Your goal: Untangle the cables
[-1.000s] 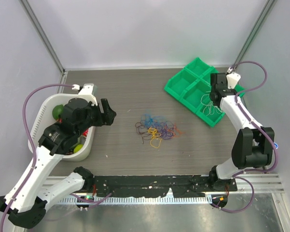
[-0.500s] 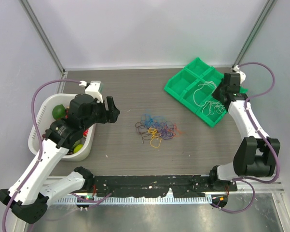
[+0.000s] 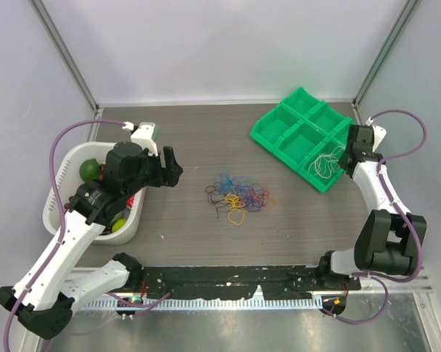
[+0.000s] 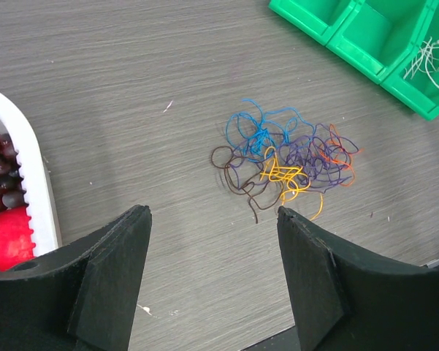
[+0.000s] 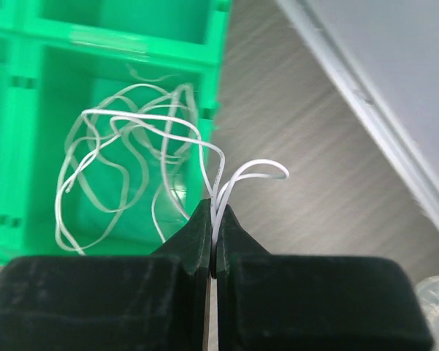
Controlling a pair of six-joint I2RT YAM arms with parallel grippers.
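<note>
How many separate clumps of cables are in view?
2: a multicoloured tangle mid-table, and white cables in the green tray, pinched by the right gripper. More may lie hidden underneath.

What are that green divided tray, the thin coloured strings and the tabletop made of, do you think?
Green divided tray: probably moulded plastic; even bright colour, slight gloss, crisp thin walls.
Coloured cables: likely plastic-coated wire or cord, smooth; they hold springy loops, and the core is not visible.
Tabletop: matt grey-brown wood grain, perhaps laminate.
</note>
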